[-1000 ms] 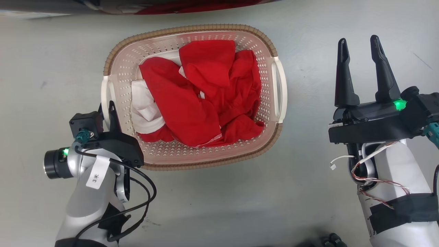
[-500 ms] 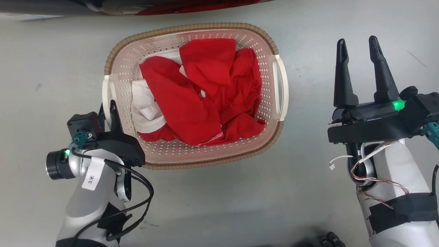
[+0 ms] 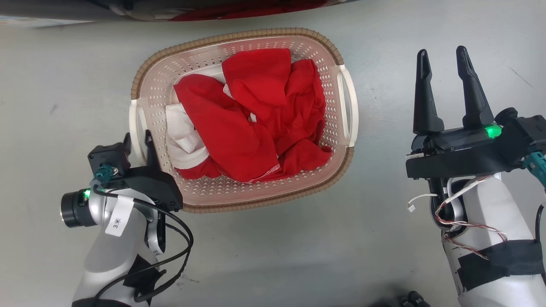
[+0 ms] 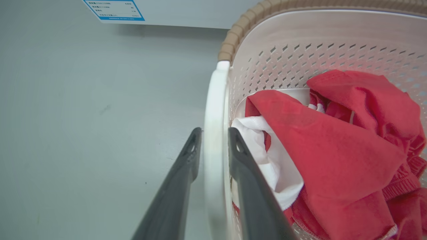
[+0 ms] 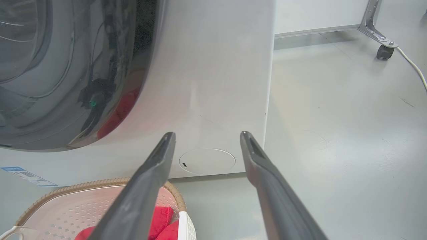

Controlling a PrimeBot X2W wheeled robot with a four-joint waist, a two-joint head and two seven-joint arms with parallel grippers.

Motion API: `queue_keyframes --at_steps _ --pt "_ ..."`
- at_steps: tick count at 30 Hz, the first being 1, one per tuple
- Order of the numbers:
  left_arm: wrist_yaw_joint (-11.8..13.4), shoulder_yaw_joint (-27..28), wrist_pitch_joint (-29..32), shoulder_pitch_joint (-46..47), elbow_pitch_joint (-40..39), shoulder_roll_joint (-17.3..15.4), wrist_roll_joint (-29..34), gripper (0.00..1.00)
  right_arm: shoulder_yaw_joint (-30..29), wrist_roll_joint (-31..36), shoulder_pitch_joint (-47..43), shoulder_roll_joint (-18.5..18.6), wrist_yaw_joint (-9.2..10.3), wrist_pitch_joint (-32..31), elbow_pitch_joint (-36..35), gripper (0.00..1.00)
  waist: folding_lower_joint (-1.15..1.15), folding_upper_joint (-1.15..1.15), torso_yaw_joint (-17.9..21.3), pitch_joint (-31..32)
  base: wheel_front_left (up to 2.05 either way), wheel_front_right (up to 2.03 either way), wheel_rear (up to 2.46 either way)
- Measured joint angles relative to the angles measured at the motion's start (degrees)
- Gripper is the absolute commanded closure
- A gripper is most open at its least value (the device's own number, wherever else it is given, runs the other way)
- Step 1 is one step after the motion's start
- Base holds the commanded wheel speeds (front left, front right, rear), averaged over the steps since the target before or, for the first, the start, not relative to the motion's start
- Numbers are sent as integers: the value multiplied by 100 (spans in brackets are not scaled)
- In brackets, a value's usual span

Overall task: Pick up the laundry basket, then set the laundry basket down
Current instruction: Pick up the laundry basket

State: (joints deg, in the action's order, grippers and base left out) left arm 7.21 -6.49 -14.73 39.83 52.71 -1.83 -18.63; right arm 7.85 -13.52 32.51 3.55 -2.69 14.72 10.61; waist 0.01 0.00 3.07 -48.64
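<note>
the left claw is drawn narrow on the left white handle of the laundry basket, one dark finger outside the handle and the other inside it, against the perforated wall. just inside the basket from that inner finger lies a white cloth, tucked under a crumpled heap of red clothes that covers most of the basket's bottom and stays below its rim. the basket is a rounded rectangle of cream-white plastic with rows of small holes in its walls, a brown woven-look rim along its far and near edges, and a second white handle on its right side. it sits on the pale grey floor, slightly skewed in the head view. the right claw stands wide open, holding nothing, well to the right of the basket. beyond the basket's far edge rises the pale front of a washing machine with a dark curved door, a blue-bordered label low on its panel.
</note>
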Motion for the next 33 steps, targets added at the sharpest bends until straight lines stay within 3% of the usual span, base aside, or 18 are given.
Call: queue_keyframes --at_steps 17,33 --pt "0 114 1 25 -208 0 368 0 -75 -16 -1 0 23 0 8 0 0 0 -58 48 0 0 0" --pt "0 -199 1 -267 -1371 0 535 0 -57 143 -154 -1 16 0 245 0 0 0 -116 606 0 0 0"
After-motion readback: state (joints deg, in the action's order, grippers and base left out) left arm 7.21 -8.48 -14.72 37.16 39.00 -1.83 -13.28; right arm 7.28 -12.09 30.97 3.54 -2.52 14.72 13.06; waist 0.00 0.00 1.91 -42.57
